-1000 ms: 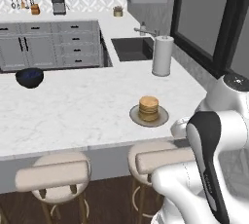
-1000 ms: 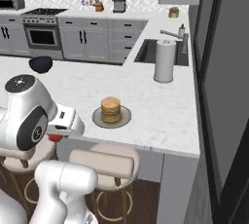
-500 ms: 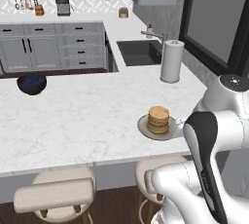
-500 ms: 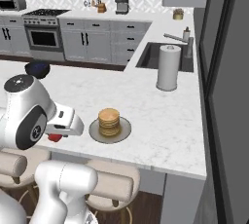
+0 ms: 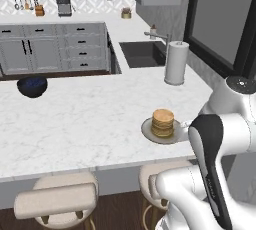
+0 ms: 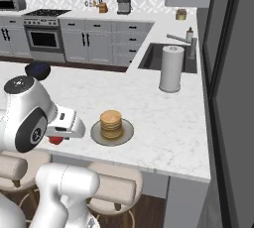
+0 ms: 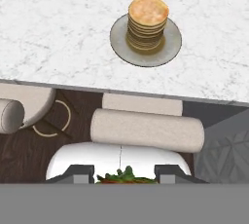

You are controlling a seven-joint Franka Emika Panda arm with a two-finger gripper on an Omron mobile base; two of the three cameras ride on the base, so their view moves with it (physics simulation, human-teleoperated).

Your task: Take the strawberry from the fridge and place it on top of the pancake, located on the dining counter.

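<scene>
Item: strawberry (image 6: 56, 140). Small red fruit with a green leafy cap, held in the pincer (image 6: 57, 139). In the right base view it shows as a red spot under the white hand, off the near edge of the worktop (image 6: 149, 103). In the hand view its green cap and a sliver of red peep up between the two dark fingertips (image 7: 81, 173). The jaws stand well apart, closed on the fruit.

Item: pancake stack (image 7: 148, 22). Tan, round, several layers high, upright on a grey plate (image 7: 120, 43). It sits on the white marble-veined worktop, close to the near edge and above a padded stool (image 7: 146, 129).

Governing relation: the stack lies ahead of the pincer and slightly to one side along its line of sight, with the worktop edge between the two. In the right base view the fruit is left of the plate, near it but apart, and seemingly a little lower than the top of the stack. The stack's axis is vertical and its top is flat and round, so no turning of the fruit seems needed.

Assessment: the carry looks nearly finished. The coming move probably calls for a lift and a short reach inward over the edge, centring above the top pancake before release. The strawberry is round and may roll off if dropped off-centre.

Other items, well apart from the stack: paper towel roll (image 5: 176, 63), dark blue bowl (image 5: 32, 86).
</scene>
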